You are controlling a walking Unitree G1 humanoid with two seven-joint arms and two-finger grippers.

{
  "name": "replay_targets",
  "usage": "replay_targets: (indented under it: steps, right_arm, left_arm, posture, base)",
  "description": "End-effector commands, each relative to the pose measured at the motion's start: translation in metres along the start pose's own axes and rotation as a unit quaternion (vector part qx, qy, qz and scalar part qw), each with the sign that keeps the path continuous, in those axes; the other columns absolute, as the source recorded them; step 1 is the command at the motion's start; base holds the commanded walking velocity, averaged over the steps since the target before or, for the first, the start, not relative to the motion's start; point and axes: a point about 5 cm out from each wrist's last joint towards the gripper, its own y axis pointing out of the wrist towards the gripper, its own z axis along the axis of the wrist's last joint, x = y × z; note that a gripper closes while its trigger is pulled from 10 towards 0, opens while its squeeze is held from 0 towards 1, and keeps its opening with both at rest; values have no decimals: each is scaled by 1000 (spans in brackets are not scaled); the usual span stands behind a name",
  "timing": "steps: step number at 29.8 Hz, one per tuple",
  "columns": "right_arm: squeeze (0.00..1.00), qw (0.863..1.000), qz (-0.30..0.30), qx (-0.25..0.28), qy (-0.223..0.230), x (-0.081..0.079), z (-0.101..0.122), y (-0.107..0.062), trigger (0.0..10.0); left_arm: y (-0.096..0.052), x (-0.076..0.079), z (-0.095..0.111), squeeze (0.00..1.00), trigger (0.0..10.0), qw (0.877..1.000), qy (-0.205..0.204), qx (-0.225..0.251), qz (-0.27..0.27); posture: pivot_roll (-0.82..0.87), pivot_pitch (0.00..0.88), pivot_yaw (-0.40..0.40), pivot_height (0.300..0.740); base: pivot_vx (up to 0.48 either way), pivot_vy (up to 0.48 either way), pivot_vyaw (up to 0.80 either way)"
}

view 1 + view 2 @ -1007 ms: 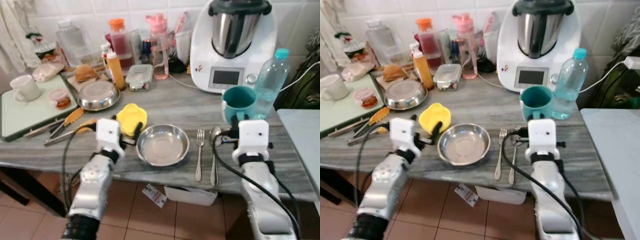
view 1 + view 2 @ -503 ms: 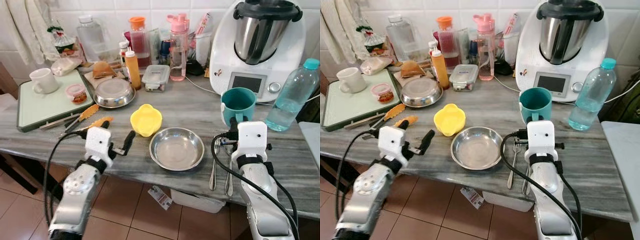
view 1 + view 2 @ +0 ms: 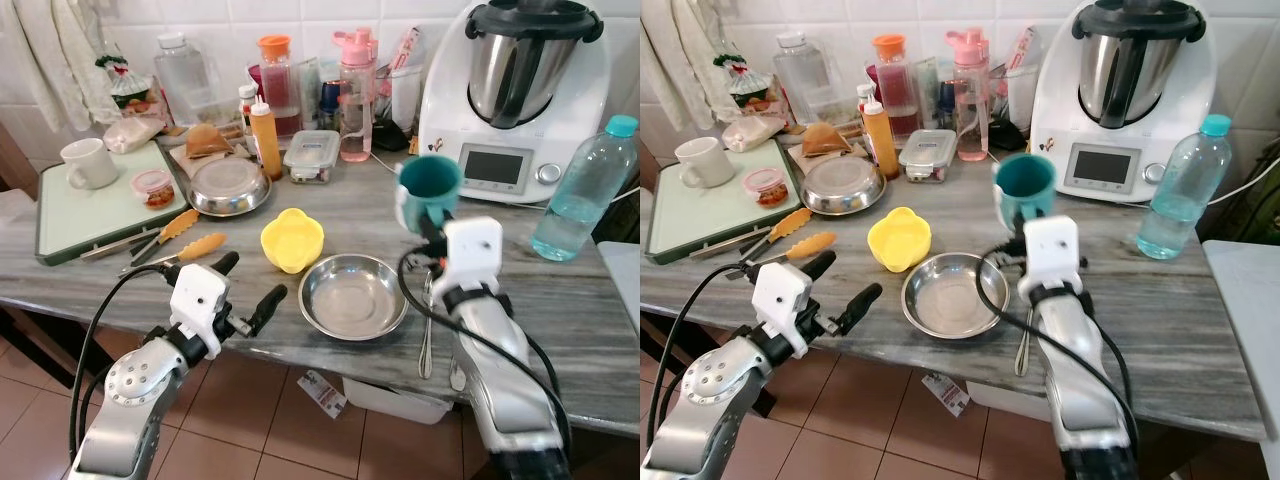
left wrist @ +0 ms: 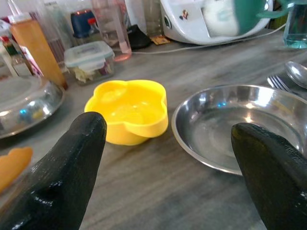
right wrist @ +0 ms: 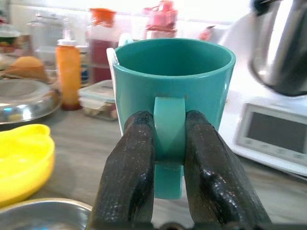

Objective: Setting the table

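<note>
Right gripper [image 5: 169, 143] pinches the handle of the teal mug [image 3: 430, 186], fingers pressed against both sides of it. Mug is upright and looks lifted clear of the counter [image 3: 350, 225], hanging over the middle of it, behind the steel bowl [image 3: 353, 296] and in front of the white kitchen machine [image 3: 515, 90].

Left gripper [image 3: 247, 290] hovers at the front edge, jaws spread wide and holding nothing, aimed toward the yellow bowl [image 4: 128, 110] and the steel one.

Place setting so far: steel bowl near the front edge, fork [image 3: 425, 325] just beside it on the right (a spoon seems to lie there too, mostly behind the arm).

Step in hand, as I judge it: carrying the mug to its spot in the setting. Next move calls for lowering it level onto bare counter near the bowl and cutlery, clear of the yellow bowl, then spreading the fingers off the handle without tipping it.
</note>
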Motion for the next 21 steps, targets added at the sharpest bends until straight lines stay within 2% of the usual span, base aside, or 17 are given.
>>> replay_targets:
  steps: [1,10,15,21]
  right_arm:
    - [0,1000,20,2,13,-7,1,7,10000]
    - [0,995,73,-7,64,-28,-10,26,10000]
    - [0,994,87,-9,66,-35,-13,37,10000]
    - [0,995,77,-23,56,-35,-22,41,10000]
  left_arm:
    - [-2,1,4,0,10000,1000,6,-2,-12]
    - [-9,8,7,0,10000,1000,0,-12,-24]
    - [-16,11,8,0,10000,999,-2,-21,-27]
    - [-21,13,10,0,10000,999,-6,-20,-34]
  posture:
    - [-1,18,82,740]
    - [46,40,73,740]
    - [69,51,66,740]
    - [85,61,62,740]
  base:
    - [0,0,0]
    - [0,0,0]
    - [0,0,0]
    - [0,0,0]
